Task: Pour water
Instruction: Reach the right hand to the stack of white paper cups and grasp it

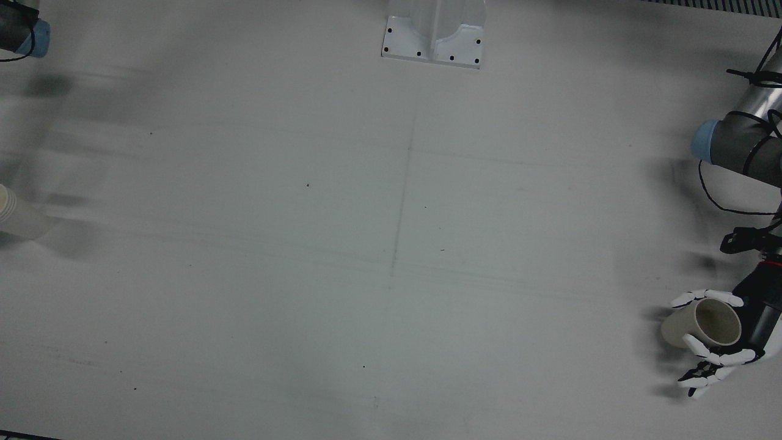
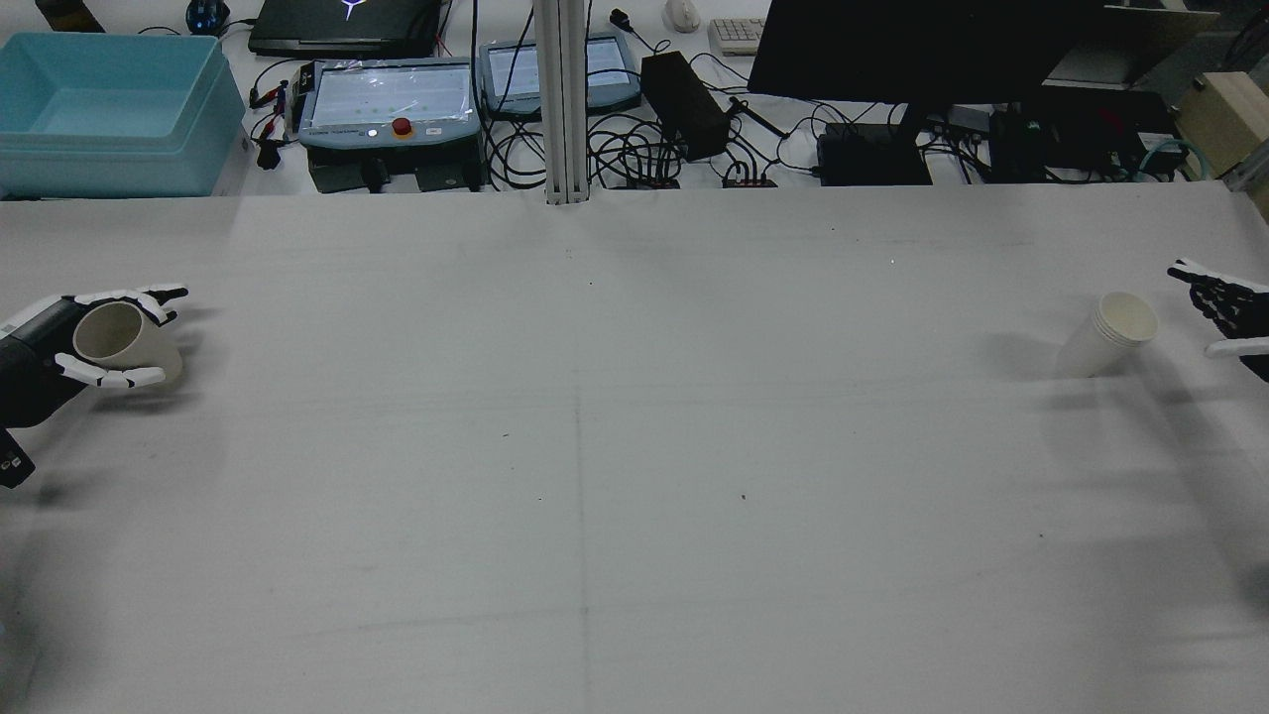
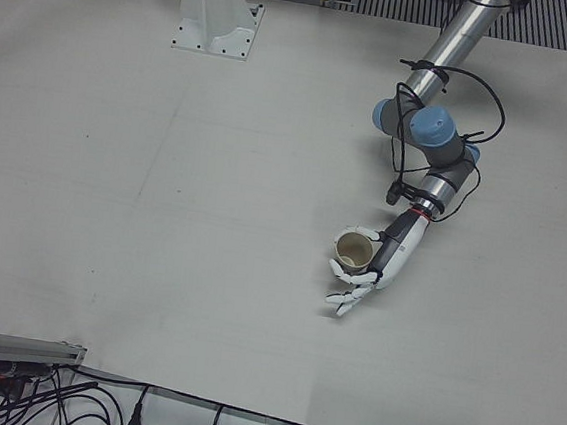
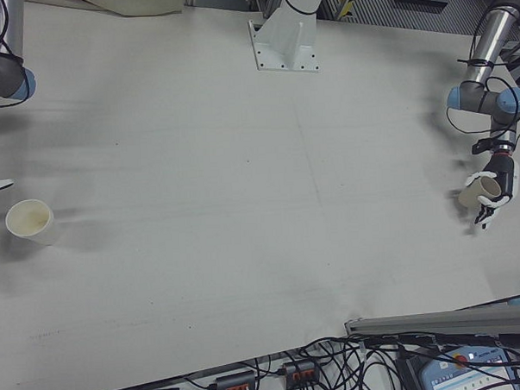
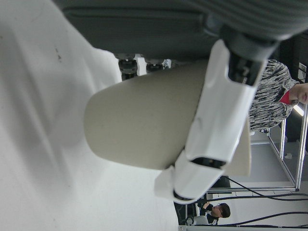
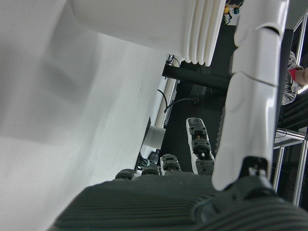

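A beige paper cup [image 1: 702, 324] stands on the white table at its left end, also in the rear view [image 2: 124, 342]. My left hand [image 1: 724, 356] is cupped around it: the thumb lies against its wall and the index finger curls around it. In the left hand view the cup [image 5: 144, 125] fills the palm. A stack of white paper cups [image 2: 1110, 332] stands at the table's right end. My right hand [image 2: 1224, 317] is open just beside it, a small gap apart. The stack [image 6: 144, 24] shows at the top of the right hand view.
The arms' white pedestal base [image 1: 435, 36] stands at the robot's edge of the table. A blue bin [image 2: 109, 109], control boxes, cables and a monitor lie beyond the far edge. The stack also shows in the right-front view [image 4: 30, 221].
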{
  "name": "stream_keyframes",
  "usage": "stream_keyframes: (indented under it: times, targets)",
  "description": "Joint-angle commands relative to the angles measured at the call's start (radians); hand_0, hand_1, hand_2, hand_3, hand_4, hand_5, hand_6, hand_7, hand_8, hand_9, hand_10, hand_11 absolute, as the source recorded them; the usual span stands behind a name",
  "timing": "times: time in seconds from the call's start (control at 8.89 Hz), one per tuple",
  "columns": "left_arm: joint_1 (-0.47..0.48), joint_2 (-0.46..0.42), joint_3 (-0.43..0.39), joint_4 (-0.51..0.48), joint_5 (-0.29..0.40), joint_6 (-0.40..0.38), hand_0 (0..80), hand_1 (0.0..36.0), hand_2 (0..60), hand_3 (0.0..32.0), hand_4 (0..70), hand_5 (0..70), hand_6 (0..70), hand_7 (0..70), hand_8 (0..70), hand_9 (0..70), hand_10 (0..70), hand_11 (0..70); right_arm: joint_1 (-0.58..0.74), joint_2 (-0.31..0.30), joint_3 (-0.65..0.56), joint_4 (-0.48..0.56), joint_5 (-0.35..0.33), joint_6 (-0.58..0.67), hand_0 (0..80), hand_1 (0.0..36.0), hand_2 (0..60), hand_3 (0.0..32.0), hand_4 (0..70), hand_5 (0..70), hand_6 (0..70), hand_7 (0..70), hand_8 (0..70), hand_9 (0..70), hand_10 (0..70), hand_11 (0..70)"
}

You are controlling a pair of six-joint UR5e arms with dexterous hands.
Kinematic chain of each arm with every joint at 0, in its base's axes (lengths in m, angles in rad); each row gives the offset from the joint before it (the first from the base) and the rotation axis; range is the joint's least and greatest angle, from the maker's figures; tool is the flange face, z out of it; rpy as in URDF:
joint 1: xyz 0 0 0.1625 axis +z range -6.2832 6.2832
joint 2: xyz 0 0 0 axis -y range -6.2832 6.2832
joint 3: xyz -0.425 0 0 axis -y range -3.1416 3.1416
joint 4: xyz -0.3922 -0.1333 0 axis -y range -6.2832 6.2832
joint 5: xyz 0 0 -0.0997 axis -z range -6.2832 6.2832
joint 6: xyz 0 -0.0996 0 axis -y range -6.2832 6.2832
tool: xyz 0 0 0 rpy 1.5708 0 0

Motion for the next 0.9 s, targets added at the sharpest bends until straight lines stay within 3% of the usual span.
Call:
stream_keyframes:
  times: [0.0, 0.45, 0.56, 0.79]
  targets:
    - [0.000, 0.003, -0.001, -0.010, 0.000, -0.011, 80.0, 36.0, 60.0, 0.0, 70.0, 70.0, 18.1, 19.8, 9.0, 9.3, 8.1, 14.8, -0.047, 0.033, 0.000, -0.020, -0.002, -0.073, 63.2, 21.0, 0.0, 0.0, 17.7, 9.6, 6.5, 6.8, 0.3, 0.0, 0.0, 0.0]
    - [-0.002, 0.013, 0.001, -0.016, -0.003, -0.017, 80.0, 36.0, 60.0, 0.0, 70.0, 70.0, 17.5, 19.1, 8.9, 9.2, 8.2, 14.9, -0.090, 0.036, 0.020, -0.050, -0.002, -0.133, 80.0, 27.2, 0.0, 0.0, 23.5, 15.9, 11.7, 15.8, 1.5, 1.7, 0.0, 0.0]
    - [-0.002, 0.013, -0.001, -0.018, -0.003, -0.017, 80.0, 36.0, 60.0, 0.0, 70.0, 70.0, 17.3, 19.0, 8.8, 9.2, 8.2, 14.9, -0.092, 0.036, 0.041, -0.068, -0.002, -0.141, 80.0, 28.0, 0.0, 0.0, 25.2, 17.6, 13.4, 18.0, 2.3, 2.2, 0.0, 0.0]
    - [-0.002, 0.015, -0.001, -0.019, -0.003, -0.019, 80.0, 36.0, 60.0, 0.0, 70.0, 70.0, 17.0, 18.6, 8.9, 9.1, 8.3, 14.9, -0.095, 0.034, 0.072, -0.112, -0.002, -0.157, 80.0, 29.3, 0.4, 0.0, 34.3, 28.2, 22.2, 29.1, 9.5, 11.8, 1.5, 5.1]
